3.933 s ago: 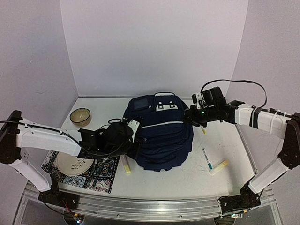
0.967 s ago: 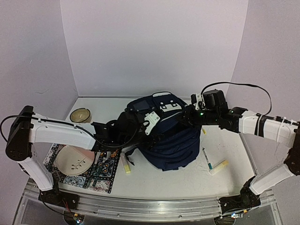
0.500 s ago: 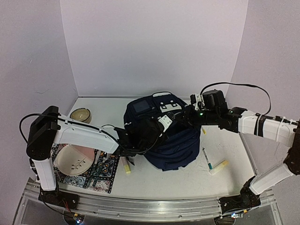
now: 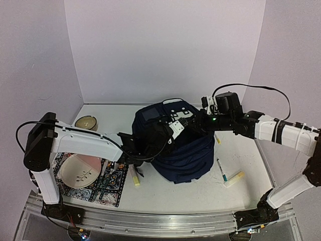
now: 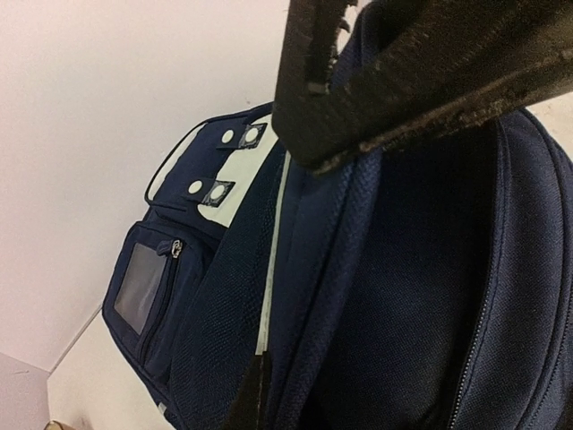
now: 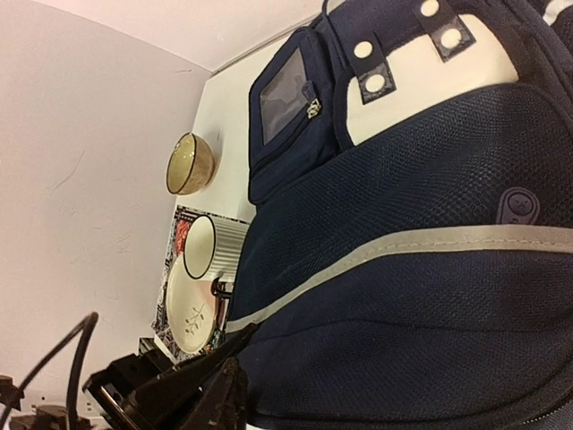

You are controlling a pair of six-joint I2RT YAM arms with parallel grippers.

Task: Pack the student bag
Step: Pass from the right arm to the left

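The student bag (image 4: 181,155) is a dark navy backpack with a white stripe, and it stands bunched up at the table's middle. It fills the left wrist view (image 5: 421,296) and the right wrist view (image 6: 421,296). My left gripper (image 4: 172,129) is at the bag's top front; its dark fingers show, on either side of the fabric edge by the stripe. My right gripper (image 4: 197,124) is at the bag's top right, and its fingers (image 6: 192,390) are closed on the fabric edge. Both hold the top raised.
A tan bowl (image 4: 86,123) sits at the back left. A plate (image 4: 77,170) and a white ribbed cup (image 6: 210,246) rest on a patterned mat (image 4: 108,190). A yellow marker (image 4: 134,176) lies left of the bag. A pen (image 4: 221,169) and a second yellow marker (image 4: 233,179) lie to its right.
The bag already stood raised and its top is now being pulled open. My left gripper moved right and up onto the bag's top. My right gripper edged left.
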